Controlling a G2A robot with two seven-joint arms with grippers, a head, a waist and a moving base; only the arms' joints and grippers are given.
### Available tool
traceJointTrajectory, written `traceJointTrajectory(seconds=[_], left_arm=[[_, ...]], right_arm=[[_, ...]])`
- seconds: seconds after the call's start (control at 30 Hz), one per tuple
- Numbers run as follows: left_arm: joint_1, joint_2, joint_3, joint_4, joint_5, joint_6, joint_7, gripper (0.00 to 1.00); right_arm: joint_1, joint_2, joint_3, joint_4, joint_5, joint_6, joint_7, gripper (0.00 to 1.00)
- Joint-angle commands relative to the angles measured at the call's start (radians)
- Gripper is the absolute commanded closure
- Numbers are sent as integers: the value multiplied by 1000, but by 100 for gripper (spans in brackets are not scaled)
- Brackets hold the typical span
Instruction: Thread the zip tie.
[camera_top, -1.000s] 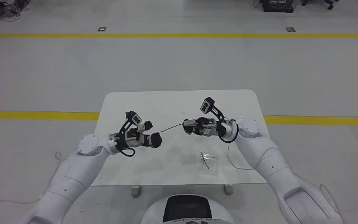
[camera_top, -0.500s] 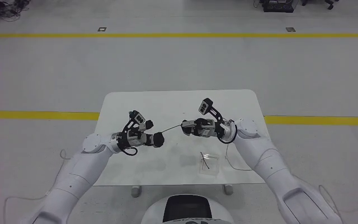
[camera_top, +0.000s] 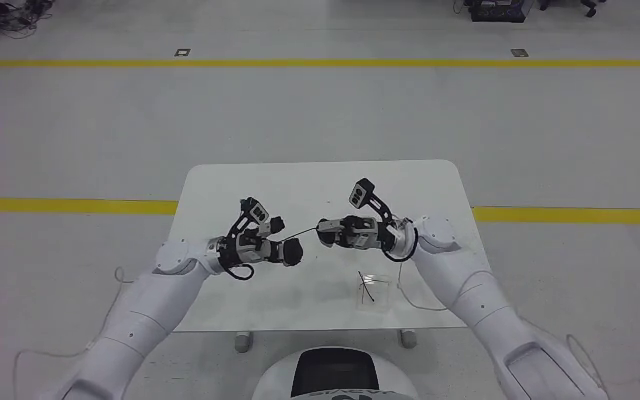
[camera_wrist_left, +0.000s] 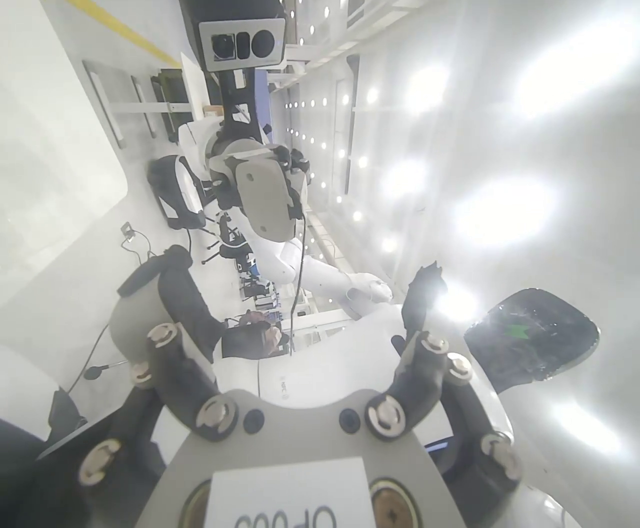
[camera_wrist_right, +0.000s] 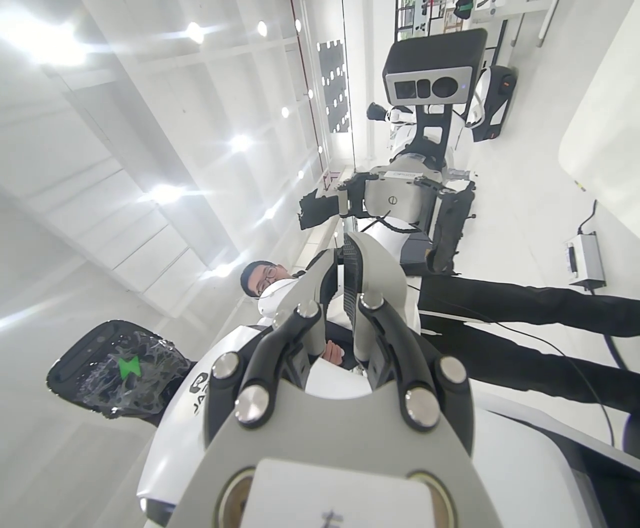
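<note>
A thin black zip tie (camera_top: 300, 233) hangs in the air above the white table (camera_top: 230, 190), stretched between my two grippers. My right gripper (camera_top: 322, 231) is shut on one end of it, its fingers (camera_wrist_right: 350, 265) pressed close together. The tie's free end (camera_wrist_left: 297, 285) runs toward my left gripper (camera_top: 288, 250) and lies in the gap between its fingers. The left gripper (camera_wrist_left: 290, 270) is open wide and does not hold the tie. Both grippers face each other, a short distance apart, over the middle of the table.
A small clear packet with black ties (camera_top: 370, 285) lies on the table near its front edge, below the right arm. A thin white cable (camera_top: 408, 290) trails beside it. The table's far half is bare.
Both arms have drawn toward each other: the left gripper moved right, the right gripper moved left with the tie. The gap between them has shrunk.
</note>
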Motion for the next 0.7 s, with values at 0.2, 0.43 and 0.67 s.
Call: traceJointTrajectory(seconds=[0.2,0.43,0.67], left_arm=[[9,-1,0,-37,20,12,48,0],[15,-1,-1,-50,31,18,50,19],[21,0,-7,-50,41,22,52,51]], right_arm=[[-27,3,-2,-51,-36,19,-53,100],[-40,5,-3,-74,-56,33,-74,100],[-41,8,-4,-88,-95,48,-87,100]])
